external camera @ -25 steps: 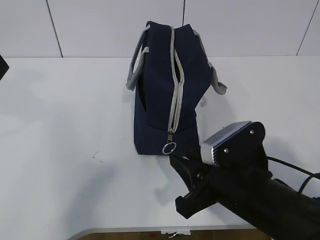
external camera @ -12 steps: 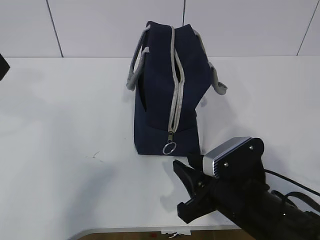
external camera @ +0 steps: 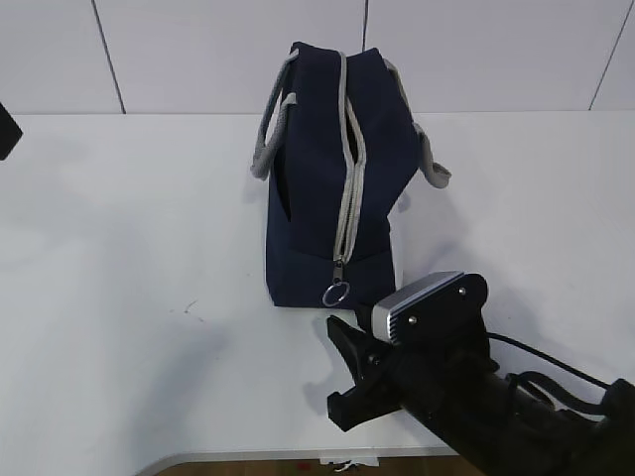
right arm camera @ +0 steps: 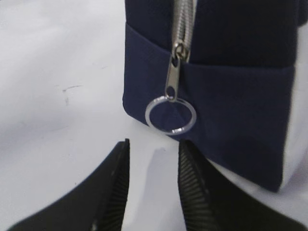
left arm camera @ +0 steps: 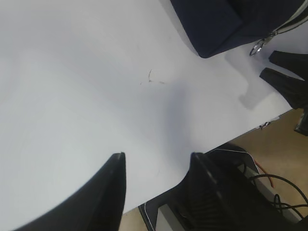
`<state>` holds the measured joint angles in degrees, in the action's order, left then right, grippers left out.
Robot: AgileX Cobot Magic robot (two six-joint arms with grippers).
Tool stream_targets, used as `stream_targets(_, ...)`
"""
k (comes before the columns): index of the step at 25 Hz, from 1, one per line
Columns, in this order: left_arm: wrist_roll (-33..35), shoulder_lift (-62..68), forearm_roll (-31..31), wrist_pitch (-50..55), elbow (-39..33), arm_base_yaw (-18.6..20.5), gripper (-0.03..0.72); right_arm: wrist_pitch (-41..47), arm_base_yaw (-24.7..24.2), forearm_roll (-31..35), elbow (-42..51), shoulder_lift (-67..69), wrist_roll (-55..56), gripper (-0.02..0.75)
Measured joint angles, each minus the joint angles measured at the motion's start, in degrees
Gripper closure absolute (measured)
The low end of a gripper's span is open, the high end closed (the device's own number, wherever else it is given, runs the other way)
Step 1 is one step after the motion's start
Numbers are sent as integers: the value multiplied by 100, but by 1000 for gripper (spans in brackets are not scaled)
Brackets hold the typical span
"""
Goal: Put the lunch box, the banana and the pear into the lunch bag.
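The navy lunch bag [external camera: 317,188] stands upright on the white table, with its grey zipper run open down to the near end. The ring pull [external camera: 336,294] hangs there. My right gripper [external camera: 339,367] is open and empty just in front of and below the ring pull [right arm camera: 170,117]. In the right wrist view its gripper [right arm camera: 154,144] frames bare table next to the bag's corner [right arm camera: 231,96]. My left gripper [left arm camera: 158,156] is open and empty over the table's front edge, left of the bag [left arm camera: 211,24]. The lunch box, banana and pear are out of view.
A small scuff mark [external camera: 191,309] lies on the table left of the bag. Grey handles [external camera: 268,129] hang off the bag's sides. Black equipment and cables [left arm camera: 226,202] sit below the table's front edge. A tiled wall stands behind.
My right arm has shifted left and down toward the table's front edge, its open fingers still just below the ring pull. The bag has not moved.
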<state>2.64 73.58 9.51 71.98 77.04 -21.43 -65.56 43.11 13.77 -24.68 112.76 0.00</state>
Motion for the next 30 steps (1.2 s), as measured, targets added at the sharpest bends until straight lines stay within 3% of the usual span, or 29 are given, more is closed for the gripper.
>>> stream_targets(14, -9, 0, 0, 0, 0, 0, 358, 0, 0, 371, -581, 306, 104, 461)
stream_targets(21, -9, 0, 0, 0, 0, 0, 361, 99, 0, -55, -789, 311, 117, 461)
stream_targets(30, -9, 0, 0, 0, 0, 0, 366, 383, 0, 9, -789, 311, 126, 461)
